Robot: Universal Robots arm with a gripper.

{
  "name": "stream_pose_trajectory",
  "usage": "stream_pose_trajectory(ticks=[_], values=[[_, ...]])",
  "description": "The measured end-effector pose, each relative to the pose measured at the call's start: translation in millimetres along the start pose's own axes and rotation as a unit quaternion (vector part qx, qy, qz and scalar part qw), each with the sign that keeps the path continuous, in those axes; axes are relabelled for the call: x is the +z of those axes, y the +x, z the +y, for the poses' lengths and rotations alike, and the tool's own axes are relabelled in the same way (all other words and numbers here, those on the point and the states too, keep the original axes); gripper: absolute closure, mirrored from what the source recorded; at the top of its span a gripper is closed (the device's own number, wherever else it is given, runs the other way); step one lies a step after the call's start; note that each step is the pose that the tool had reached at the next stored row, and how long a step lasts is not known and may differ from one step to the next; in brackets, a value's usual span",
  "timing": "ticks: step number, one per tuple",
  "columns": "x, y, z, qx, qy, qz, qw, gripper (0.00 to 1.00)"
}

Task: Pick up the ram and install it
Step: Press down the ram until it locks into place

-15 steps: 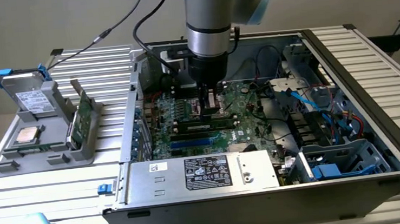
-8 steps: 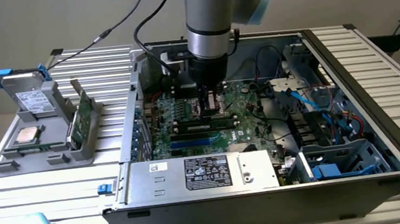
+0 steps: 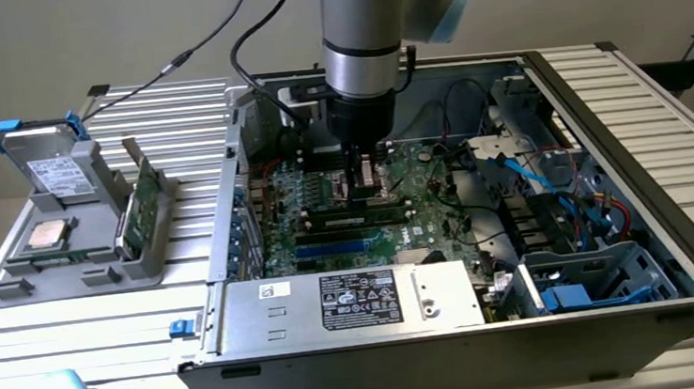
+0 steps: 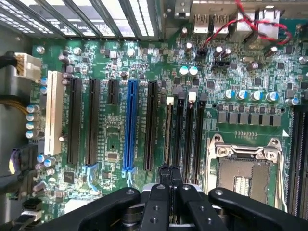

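We have the black two-finger tool (image 3: 366, 176) clenched, at frame centre over the green motherboard (image 4: 115, 120). The slim green RAM stick (image 3: 352, 219) sits slotted just below. Press evenly, vertically, till latches click.

ram (image 3: 352, 219) | slim green stick, dark chips | lying along motherboard slots

Power supply label (image 3: 360, 299): print too small to read.
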State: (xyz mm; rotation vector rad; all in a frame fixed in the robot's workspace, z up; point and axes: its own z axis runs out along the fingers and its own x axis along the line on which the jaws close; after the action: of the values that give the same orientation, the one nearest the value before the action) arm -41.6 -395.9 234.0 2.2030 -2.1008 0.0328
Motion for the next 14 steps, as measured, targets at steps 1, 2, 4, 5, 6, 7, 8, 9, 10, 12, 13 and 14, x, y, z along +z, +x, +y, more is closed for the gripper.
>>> stream_pose_trajectory(ticks=[1,2,4,5,6,7,8,9,10,12,13,14], values=[[-3.5,0.5,0.1,0.0,0.0,-0.0002,1.0,0.89],[-7.2,1.0,0.4,0.0,0.0,-0.0004,1.0,0.89],[-14.3,2.8,0.7,0.0,0.0,-0.0008,1.0,0.89],[-17.0,4.3,0.5,0.0,-0.0002,-0.0011,1.0,0.89],[-19.3,6.2,-0.3,0.0,-0.0003,-0.0022,1.0,0.89],[-21.1,7.8,-1.3,0.0,-0.0004,-0.0032,1.0,0.89],[-22.3,9.4,-2.3,0.0,-0.0004,-0.0044,1.0,0.89],[-23.1,10.9,-3.5,0.0,-0.0004,-0.0057,1.0,0.89],[-23.1,12.0,-4.4,0.0,-0.0004,-0.0068,1.0,0.89],[-23.1,12.3,-4.5,0.0,-0.0004,-0.0073,1.0,0.89],[-23.1,12.3,-4.5,0.0,-0.0004,-0.0073,1.0,0.89],[-23.1,12.3,-4.5,0.0,-0.0004,-0.0073,1.0,0.89]])
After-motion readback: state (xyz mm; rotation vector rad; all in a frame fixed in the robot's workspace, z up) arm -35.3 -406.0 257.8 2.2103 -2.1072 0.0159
